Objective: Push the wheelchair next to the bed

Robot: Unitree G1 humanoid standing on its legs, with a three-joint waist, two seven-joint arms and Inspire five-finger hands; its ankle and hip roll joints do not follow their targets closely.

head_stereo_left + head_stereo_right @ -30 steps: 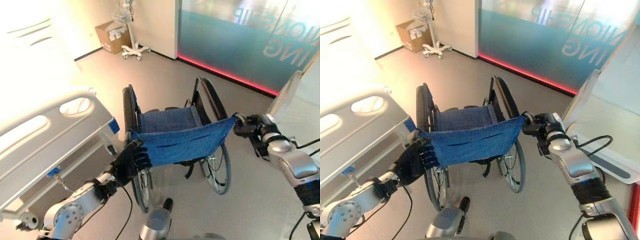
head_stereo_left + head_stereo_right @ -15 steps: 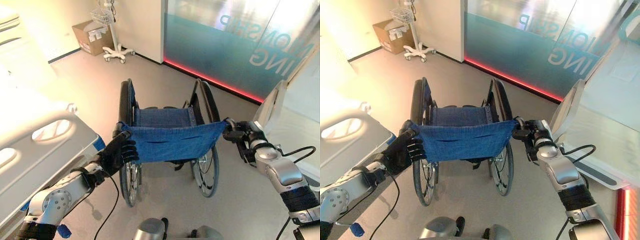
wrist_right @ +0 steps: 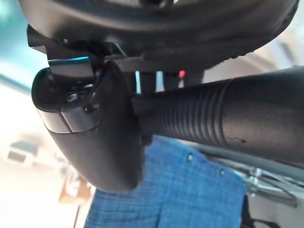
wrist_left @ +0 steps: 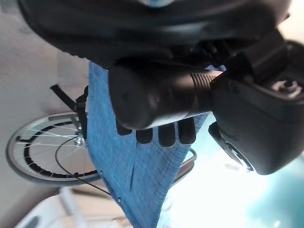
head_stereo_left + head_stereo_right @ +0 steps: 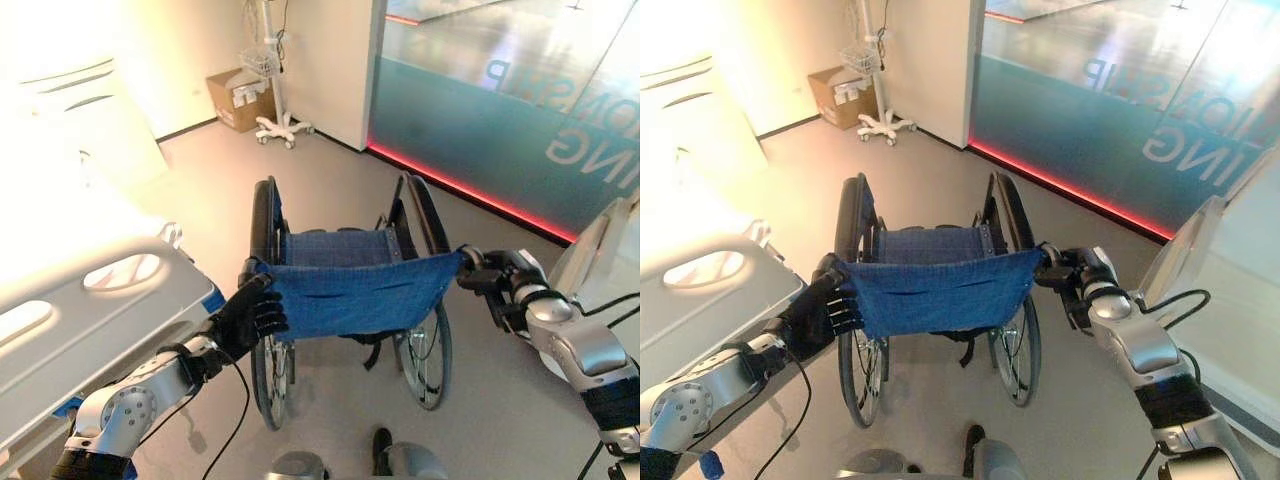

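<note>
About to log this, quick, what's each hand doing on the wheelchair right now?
Left hand: shut on the wheelchair's left push handle.
Right hand: shut on the wheelchair's right push handle.

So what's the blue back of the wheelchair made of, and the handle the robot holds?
The wheelchair's blue backrest looks like woven cloth, denim-like: it sags and shows stitched seams. The push handle in the right hand looks like matte black rubber or plastic, ribbed for grip.

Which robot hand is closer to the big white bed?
The left hand. It grips the wheelchair handle on the side right beside the bed; the right hand holds the opposite handle, farther away.
</note>
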